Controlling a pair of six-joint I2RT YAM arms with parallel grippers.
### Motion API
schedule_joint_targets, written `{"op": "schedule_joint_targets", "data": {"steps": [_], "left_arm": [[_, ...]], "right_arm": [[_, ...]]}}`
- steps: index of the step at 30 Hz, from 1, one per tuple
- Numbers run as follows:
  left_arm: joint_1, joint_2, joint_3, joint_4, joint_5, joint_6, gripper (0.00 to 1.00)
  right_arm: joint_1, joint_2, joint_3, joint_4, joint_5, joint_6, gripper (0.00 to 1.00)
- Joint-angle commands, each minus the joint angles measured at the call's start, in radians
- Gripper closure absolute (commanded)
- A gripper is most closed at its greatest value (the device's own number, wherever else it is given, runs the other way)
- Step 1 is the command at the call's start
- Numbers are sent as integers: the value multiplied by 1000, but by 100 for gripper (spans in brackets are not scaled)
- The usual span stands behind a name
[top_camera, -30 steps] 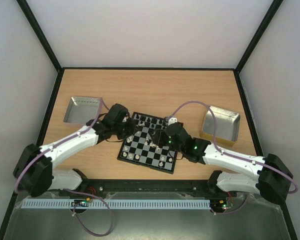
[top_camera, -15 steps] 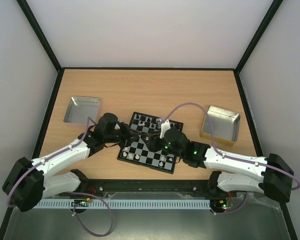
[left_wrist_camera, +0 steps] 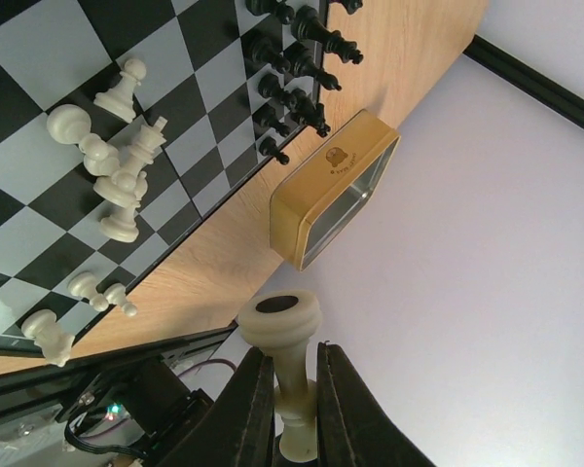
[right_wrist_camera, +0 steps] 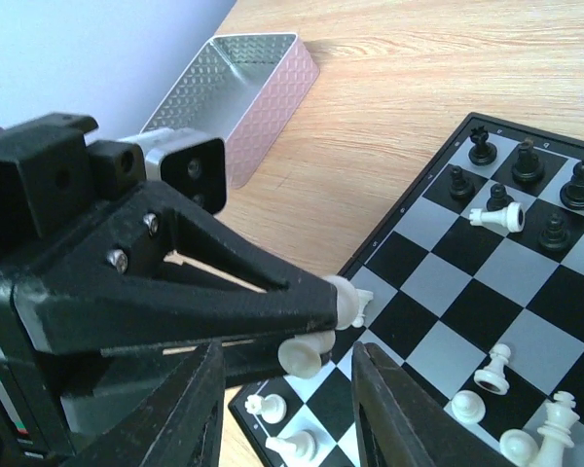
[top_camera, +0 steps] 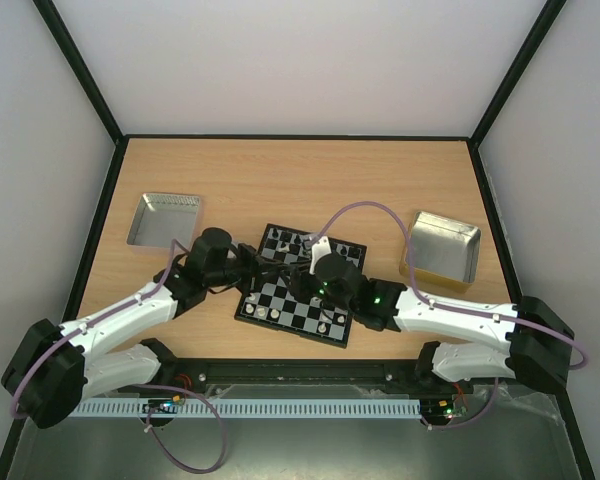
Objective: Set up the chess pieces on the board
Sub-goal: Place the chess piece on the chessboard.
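Your left gripper [left_wrist_camera: 294,358] pinches a cream-white piece [left_wrist_camera: 277,316], one end hidden between the fingers | your right gripper [right_wrist_camera: 287,350] spread, flanking that piece, no contact visible | board [top_camera: 278,298] mid-table, its centre hidden under both grippers from above

Bright, even, diffuse light from above; shadows on the table [top_camera: 380,180] are soft and short. Faint sheen on the metal tray [top_camera: 165,218] near the left edge. Wrist views are sharp on the board [left_wrist_camera: 39,58], the nearest foreground goes soft, slight wide-angle stretch at the frame edges.
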Motion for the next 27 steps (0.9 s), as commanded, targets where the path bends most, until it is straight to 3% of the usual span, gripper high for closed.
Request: {"op": "schedule_joint_targets", "data": {"steps": [1,14,21,27], "left_arm": [[6,-17,-22,15,16,-21,90],[5,-22,-28,41,27,-29,90],[5,-30,-36,65,44,-52,89],[5,-39,-41,63,47,-52,89]], "right_arm": [[7,20,33,32,40,37,64],[8,74,48,13,19,34,70],[7,103,87,11,20,23,79],[7,119,119,-3,29,13,93]]}}
